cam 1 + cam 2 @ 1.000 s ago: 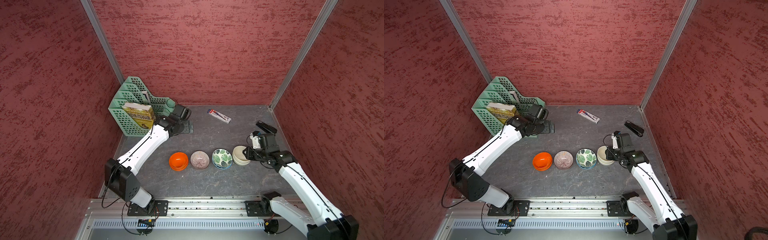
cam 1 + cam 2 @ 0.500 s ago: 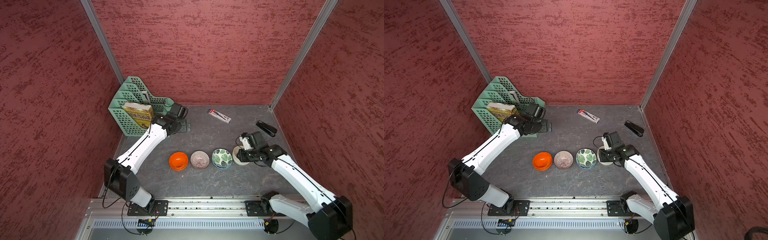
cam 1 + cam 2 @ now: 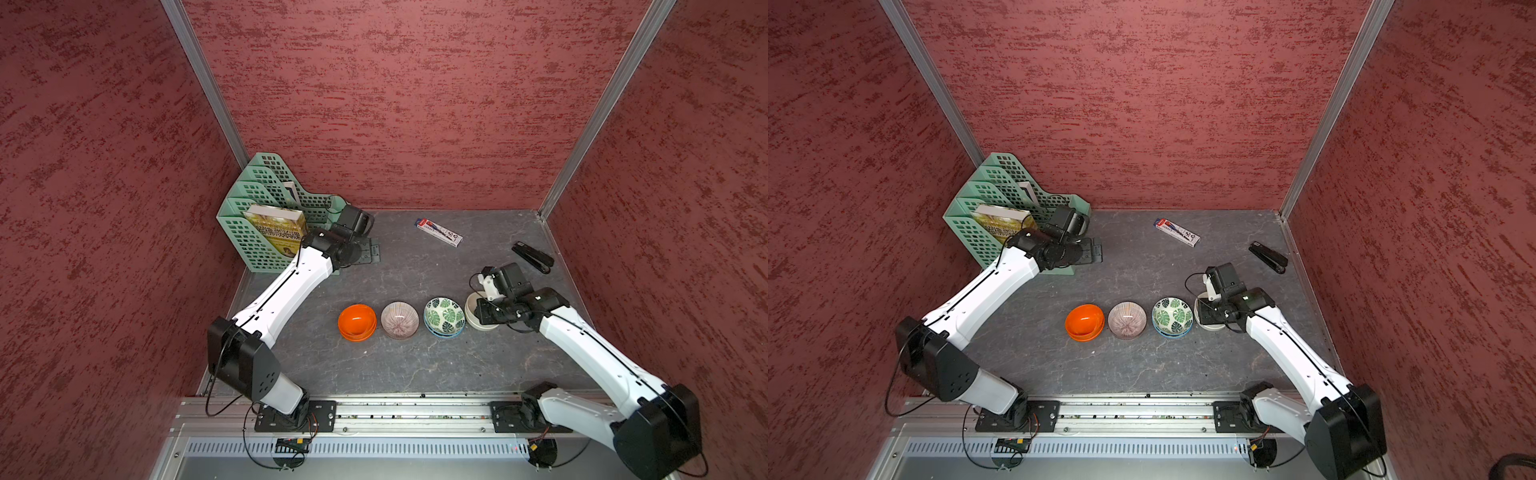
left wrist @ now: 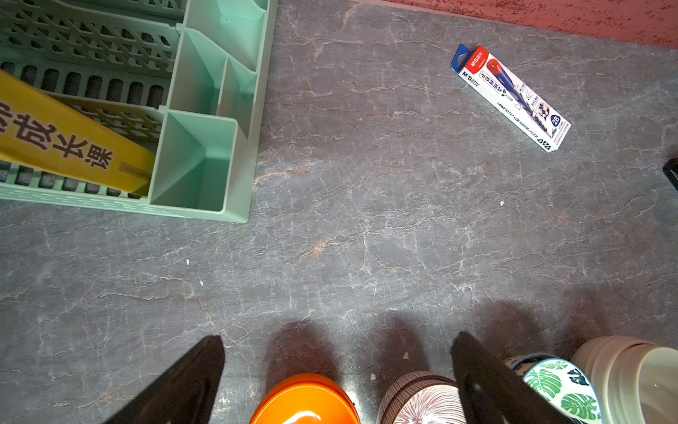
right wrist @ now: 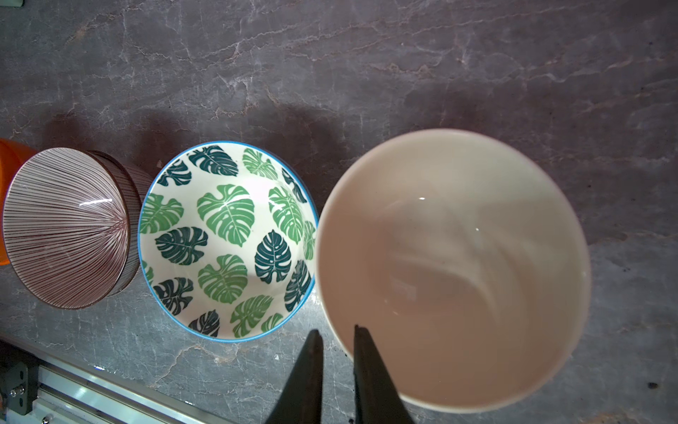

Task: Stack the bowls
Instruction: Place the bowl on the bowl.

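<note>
In both top views the bowls are sitting in a row on the surface (image 3: 415,365): orange bowl (image 3: 357,322), striped bowl (image 3: 400,320), leaf-patterned bowl (image 3: 444,316) and cream bowl (image 3: 478,325), each just beside the next. The right hand (image 3: 480,312) is covering part of the cream bowl, and its fingers are hiding under the wrist here. The left hand (image 3: 369,253) is hovering by the green file rack (image 3: 257,216), well apart from the row, so it is steadying nothing.

In the left wrist view the left hand (image 4: 337,336) is standing spread wide and empty. The cream bowl (image 4: 631,374) is showing stepped ridges below its rim, which look like a second cream bowl nested underneath. A lift could be dragging that lower one up and then dropping it.

In the right wrist view the right hand (image 5: 335,330) is pressing nearly together on the rim of the cream bowl (image 5: 458,257), one finger outside and one inside, pinching the wall at a single spot. That is the main risk: a glossy bowl held by one edge is likely to tilt or slip once raised. The leaf-patterned bowl (image 5: 227,242) is lying almost against the pinched side. The outer finger or a swinging bowl could knock it into the striped bowl (image 5: 66,227), and ceramic striking ceramic could chip.
</note>
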You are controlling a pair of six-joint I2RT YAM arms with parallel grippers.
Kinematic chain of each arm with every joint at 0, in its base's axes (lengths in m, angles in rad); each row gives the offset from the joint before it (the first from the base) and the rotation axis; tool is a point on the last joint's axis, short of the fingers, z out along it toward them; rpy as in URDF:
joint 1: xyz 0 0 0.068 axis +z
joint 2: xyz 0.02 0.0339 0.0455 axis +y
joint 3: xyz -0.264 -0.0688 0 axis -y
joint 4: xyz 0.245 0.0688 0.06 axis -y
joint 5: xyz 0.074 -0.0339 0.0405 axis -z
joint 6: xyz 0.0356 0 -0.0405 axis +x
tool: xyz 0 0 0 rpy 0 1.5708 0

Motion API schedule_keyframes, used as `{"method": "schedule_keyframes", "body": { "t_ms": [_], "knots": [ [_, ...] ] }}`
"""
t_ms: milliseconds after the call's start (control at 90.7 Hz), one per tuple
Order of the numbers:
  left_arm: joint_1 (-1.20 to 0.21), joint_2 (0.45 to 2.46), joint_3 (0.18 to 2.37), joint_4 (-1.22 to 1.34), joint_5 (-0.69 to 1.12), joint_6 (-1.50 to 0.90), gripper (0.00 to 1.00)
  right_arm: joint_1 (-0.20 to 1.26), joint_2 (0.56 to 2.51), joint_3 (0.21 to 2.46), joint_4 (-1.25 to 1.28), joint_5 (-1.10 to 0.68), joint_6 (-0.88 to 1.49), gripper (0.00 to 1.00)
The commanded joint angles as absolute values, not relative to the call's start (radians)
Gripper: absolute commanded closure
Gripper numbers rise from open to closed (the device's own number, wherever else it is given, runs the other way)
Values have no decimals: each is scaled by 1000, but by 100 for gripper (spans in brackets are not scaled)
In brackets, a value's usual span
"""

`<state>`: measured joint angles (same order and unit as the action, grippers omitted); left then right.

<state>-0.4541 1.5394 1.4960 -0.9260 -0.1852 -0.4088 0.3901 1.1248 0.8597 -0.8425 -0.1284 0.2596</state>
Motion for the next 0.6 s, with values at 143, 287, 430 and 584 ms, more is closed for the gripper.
{"method": "schedule_keyframes", "body": {
  "t_ms": [143, 287, 430, 584],
  "knots": [
    [-440, 1529, 1505, -918, -180, -393, 0, 406, 1153, 838, -825, -126, 278, 82],
    [-435, 1526, 1500, -915, -176, -393, 0, 409, 1160, 836, -820, -118, 281, 82],
    [-431, 1524, 1495, -912, -175, -392, 0, 409, 1160, 830, -816, -116, 284, 82],
    [-427, 1522, 1489, -910, -171, -392, 0, 409, 1184, 820, -805, -119, 288, 83]
  ]
}}
